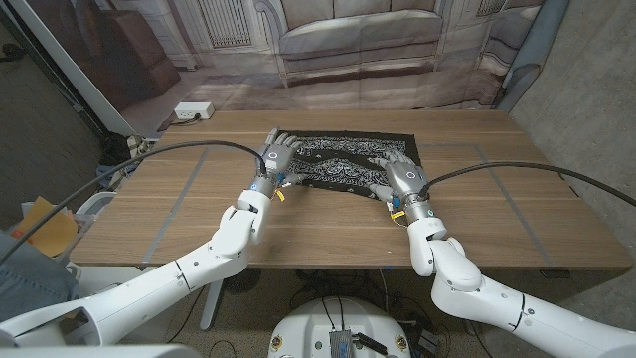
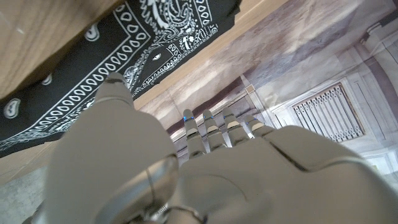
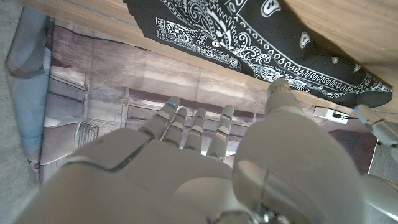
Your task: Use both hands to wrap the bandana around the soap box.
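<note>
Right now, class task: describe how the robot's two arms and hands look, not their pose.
Both arms are glossy white with rounded shells. The left hand and right hand are matte grey, with segmented fingers. A black cable loops to each wrist. Yellow marks show by the wrists, and small blue dots on fingertips in the wrist views.

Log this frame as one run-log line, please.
stage: pre-wrap | bandana: spread on table | left robot hand: at left edge | right robot hand: at right edge | soap box: unseen

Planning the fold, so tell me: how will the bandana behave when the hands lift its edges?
The bandana lies thin and flat on the table, so it will probably droop limply. It looks light, so it may slide or bunch when pushed.
</note>
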Motion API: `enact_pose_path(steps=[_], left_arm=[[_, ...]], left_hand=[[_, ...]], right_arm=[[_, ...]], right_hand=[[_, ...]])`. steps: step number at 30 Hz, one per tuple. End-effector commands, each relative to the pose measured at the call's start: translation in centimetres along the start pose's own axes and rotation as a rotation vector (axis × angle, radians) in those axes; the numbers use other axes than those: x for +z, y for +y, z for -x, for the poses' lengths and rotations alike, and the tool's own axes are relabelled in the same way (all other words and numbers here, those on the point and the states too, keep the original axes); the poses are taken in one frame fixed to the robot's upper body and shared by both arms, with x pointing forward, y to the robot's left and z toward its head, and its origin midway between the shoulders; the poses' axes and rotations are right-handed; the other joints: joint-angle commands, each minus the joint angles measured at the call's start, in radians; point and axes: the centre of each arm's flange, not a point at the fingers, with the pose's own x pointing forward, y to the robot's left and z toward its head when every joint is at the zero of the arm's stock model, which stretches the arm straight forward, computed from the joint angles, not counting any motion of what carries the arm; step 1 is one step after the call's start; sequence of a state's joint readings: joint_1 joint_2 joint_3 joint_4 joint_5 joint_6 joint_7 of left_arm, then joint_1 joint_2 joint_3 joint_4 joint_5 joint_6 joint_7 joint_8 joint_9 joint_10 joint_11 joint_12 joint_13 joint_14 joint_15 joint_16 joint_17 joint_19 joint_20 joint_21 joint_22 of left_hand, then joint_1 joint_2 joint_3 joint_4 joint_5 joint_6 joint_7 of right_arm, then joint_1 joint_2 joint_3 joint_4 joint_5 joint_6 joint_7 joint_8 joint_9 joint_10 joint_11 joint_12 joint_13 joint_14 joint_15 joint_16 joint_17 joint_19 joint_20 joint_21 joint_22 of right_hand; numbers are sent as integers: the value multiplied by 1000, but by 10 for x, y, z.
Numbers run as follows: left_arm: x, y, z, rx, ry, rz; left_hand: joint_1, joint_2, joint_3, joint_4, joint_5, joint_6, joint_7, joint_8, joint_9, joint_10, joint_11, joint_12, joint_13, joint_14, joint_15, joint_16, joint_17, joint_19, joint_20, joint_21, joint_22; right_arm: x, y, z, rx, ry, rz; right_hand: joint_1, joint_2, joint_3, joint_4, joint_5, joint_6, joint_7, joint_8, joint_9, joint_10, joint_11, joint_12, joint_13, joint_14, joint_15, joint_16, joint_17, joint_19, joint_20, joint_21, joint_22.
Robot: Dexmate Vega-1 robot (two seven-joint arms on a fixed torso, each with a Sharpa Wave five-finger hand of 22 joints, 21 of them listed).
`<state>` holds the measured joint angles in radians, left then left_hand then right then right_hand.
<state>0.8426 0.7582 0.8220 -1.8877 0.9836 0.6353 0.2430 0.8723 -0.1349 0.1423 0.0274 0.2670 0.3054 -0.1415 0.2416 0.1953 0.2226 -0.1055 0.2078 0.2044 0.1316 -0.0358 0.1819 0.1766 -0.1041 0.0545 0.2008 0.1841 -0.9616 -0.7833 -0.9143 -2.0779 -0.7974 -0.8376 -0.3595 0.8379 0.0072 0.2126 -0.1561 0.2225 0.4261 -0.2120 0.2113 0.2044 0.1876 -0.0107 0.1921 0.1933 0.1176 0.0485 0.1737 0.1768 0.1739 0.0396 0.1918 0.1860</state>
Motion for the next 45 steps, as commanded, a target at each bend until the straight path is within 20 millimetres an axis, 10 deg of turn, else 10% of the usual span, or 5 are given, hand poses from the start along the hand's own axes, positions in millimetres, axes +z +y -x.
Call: enact_pose_path(steps=[1, 45], left_arm=[[8, -11, 4, -88, -17, 91], [16, -62, -6, -16, -37, 50]], left_hand=[[-3, 5, -2, -7, 5, 1, 18, -3, 1, 6, 4, 9, 1, 2, -16, 7, 4, -6, 10, 2, 2], [23, 19, -17, -17, 15, 55, 12, -4, 2, 22, -21, 14, 3, 13, -21, 15, 7, 1, 41, 8, 4]], right_arm=[[13, 15, 6, 25, -20, 54], [5, 53, -10, 44, -3, 92]], right_hand=[[11, -4, 0, 2, 11, -4, 7, -1, 0, -8, 2, -1, 4, -7, 1, 0, 3, -10, -1, 0, 3], [12, -7, -10, 13, 26, 25, -1, 5, 1, -26, 4, 9, 4, -11, 1, 9, 5, -20, -6, 6, 4]])
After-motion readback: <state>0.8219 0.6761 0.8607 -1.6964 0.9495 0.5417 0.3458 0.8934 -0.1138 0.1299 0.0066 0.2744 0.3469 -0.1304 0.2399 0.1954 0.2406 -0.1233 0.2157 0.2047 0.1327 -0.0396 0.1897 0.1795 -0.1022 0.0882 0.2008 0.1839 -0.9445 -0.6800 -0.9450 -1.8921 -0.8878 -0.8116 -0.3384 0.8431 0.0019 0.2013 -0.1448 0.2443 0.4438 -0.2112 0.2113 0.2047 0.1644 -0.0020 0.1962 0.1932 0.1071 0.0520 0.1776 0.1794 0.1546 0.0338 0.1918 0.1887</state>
